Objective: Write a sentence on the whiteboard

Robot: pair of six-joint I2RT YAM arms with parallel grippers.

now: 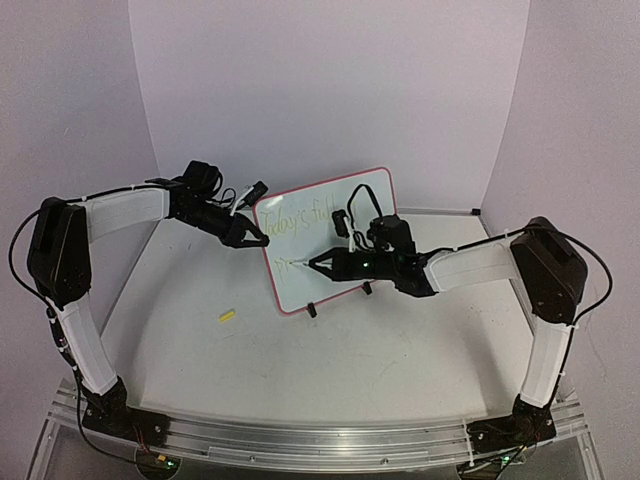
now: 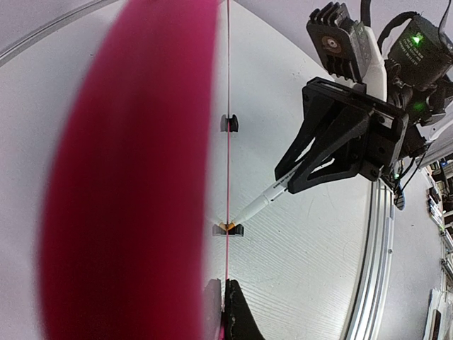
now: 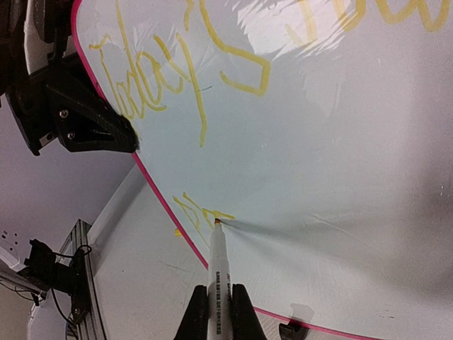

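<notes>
The marker (image 3: 216, 265), gripped by the right tool (image 3: 219, 315), should be pressed lightly while the whiteboard (image 3: 340, 163) is clamped by the left tool (image 1: 260, 238).

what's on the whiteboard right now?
Yellow cursive sentence: "Today's full" on the top line, a few strokes of a second line at lower left, where the marker tip touches. The right gripper covers part of the whiteboard in the top view.
</notes>
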